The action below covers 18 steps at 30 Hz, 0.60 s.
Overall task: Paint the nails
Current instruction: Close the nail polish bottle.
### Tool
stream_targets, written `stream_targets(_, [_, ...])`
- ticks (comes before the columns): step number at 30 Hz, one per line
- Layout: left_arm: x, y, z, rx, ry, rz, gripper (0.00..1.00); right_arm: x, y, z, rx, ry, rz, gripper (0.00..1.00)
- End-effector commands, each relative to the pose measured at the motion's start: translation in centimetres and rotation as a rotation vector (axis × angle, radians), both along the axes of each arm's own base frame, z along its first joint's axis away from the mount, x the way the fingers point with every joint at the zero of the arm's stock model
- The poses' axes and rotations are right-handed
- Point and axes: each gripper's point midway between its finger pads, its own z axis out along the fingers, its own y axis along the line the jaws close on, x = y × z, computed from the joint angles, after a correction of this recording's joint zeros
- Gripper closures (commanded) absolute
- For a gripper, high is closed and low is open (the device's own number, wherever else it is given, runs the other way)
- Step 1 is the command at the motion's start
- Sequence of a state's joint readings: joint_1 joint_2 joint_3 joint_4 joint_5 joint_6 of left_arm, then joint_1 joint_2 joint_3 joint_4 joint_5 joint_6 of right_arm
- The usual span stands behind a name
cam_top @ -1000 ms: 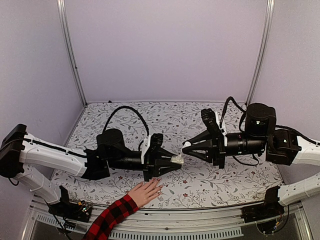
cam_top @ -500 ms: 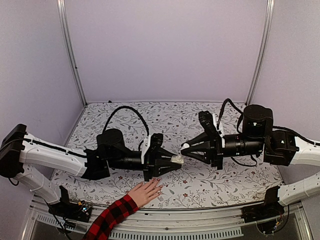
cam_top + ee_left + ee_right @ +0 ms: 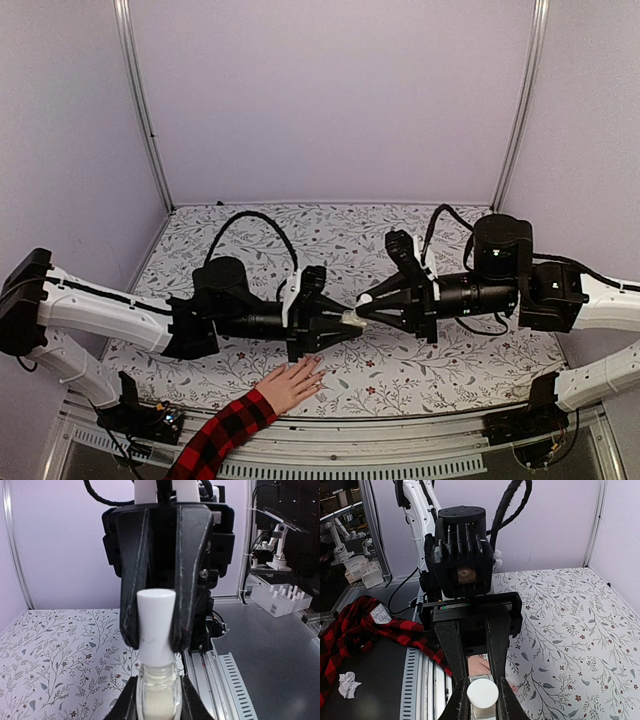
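Note:
A small clear bottle (image 3: 350, 320) hangs over the table, and my left gripper (image 3: 345, 324) is shut on its glass body (image 3: 159, 696). My right gripper (image 3: 363, 300) faces it from the right, shut on the white cap (image 3: 156, 625), which sits right at the bottle's neck with the threads showing below it. In the right wrist view the cap (image 3: 482, 693) shows end-on between my right gripper (image 3: 482, 702). A light-skinned hand (image 3: 292, 384) in a red-and-black plaid sleeve (image 3: 225, 435) lies flat below the bottle. The nails (image 3: 318, 366) show only as tiny dark reddish tips.
The floral tablecloth (image 3: 440, 350) covers the table, with lilac walls on three sides. A metal rail (image 3: 400, 440) runs along the near edge. Both arms meet above the table's front middle, just beyond the hand.
My right arm has moved left and slightly down, bringing the cap it holds onto the bottle's neck. The left arm, the bottle and the hand have stayed put.

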<state>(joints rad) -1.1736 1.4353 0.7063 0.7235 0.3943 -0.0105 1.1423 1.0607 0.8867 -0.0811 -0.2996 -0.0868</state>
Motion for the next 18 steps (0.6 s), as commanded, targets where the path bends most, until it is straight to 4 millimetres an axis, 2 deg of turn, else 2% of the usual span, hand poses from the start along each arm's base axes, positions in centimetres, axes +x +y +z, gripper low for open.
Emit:
stream_targets(1, [-0.5, 0.0, 2.7, -0.062, -0.034, -0.005, 1.0, 0.2, 0.2, -0.8, -0.008, 0.016, -0.002, 1.0])
stream_targets(10, [-1.0, 0.2, 3.6, -0.094, -0.041, -0.027, 1.0, -0.1, 1.0, -2.4, -0.04, 0.057, 0.027, 1.0])
stream_targets(14, [-1.0, 0.5, 4.4, -0.116, -0.052, -0.024, 1.0, -0.1, 1.2, -2.5, -0.038, 0.062, 0.033, 1.0])
stream_targets(18, [-0.4, 0.9, 5.1, -0.13, -0.059, 0.024, 1.0, 1.0, 1.2, -2.6, -0.043, 0.066, -0.031, 1.0])
